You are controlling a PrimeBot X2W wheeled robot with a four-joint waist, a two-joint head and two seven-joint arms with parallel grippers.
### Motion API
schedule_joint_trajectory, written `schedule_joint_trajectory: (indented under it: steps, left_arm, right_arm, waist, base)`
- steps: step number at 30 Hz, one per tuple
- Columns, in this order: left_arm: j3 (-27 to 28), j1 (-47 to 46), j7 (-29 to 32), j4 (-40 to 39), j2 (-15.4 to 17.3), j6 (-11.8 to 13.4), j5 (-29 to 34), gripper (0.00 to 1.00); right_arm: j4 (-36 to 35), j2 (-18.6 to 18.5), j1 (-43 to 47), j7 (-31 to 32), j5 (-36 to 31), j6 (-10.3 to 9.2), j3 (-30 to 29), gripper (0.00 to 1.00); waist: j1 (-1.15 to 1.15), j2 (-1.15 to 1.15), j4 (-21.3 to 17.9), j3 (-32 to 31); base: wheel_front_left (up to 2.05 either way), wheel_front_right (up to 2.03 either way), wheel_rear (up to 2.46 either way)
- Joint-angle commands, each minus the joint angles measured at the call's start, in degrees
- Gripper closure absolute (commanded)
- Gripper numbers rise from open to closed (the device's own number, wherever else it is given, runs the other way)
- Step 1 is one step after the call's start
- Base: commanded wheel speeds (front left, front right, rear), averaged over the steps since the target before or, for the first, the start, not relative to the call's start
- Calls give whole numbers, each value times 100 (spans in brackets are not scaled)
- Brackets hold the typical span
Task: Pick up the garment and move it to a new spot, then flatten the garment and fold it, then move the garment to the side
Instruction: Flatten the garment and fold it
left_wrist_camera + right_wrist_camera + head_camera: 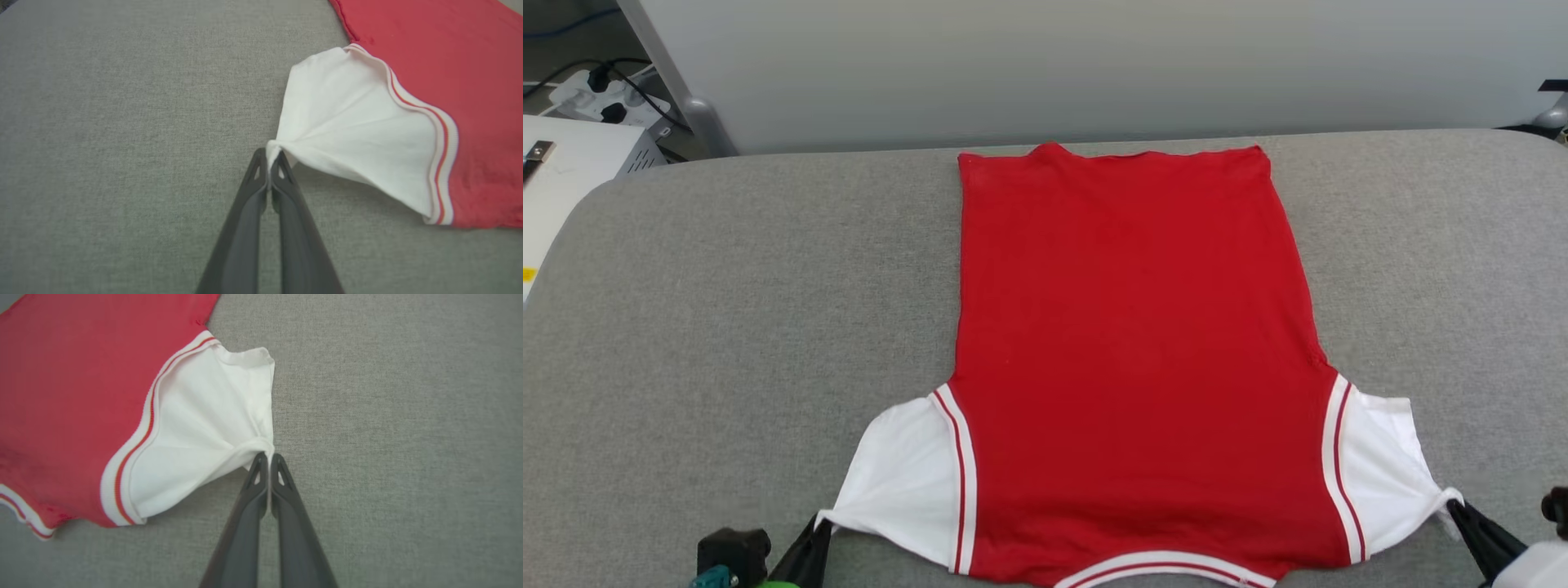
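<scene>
Here, garment (1131, 343) on grey surface (727, 310), pale wall (1094, 65) behind

Premises: a laboratory or test room. A grey cloth-covered table (727, 286) is the work surface. Behind its far edge stands a plain pale partition (1094, 65) on a metal foot (707, 122). Off its far left corner lie a loaded power strip (592, 96), loose cables (644, 96) and a white equipment box (572, 163).

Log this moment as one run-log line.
stage: flattening | garment: plain red side up, spread on grey surface | left gripper: shut on a white sleeve tip | right gripper: shut on the other sleeve tip
</scene>
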Motion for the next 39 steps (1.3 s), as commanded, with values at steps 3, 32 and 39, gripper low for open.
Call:
schedule_joint_trajectory:
  steps: [3, 32, 39]
  left_arm:
    - [191, 333, -34, -55, -87, 56, 96, 100]
    - [759, -444, -34, -1600, -820, 74, 1495, 100]
    - [805, -733, -34, -1867, -1115, 19, 1777, 100]
  right_arm:
    - [-254, 78, 499, 255, -116, -5, -417, 100]
    - [-2522, -54, -2343, 2215, -1377, -5, -2524, 0]
    - [-1428, -355, -4298, 3997, -880, -5, -1719, 0]
  waist:
    - [1, 0, 19, -2]
    - [1, 0, 539, 1499]
    - [1, 0, 891, 2195]
  base:
    - [0, 0, 0]
    - [0, 0, 0]
    - [0, 0, 0]
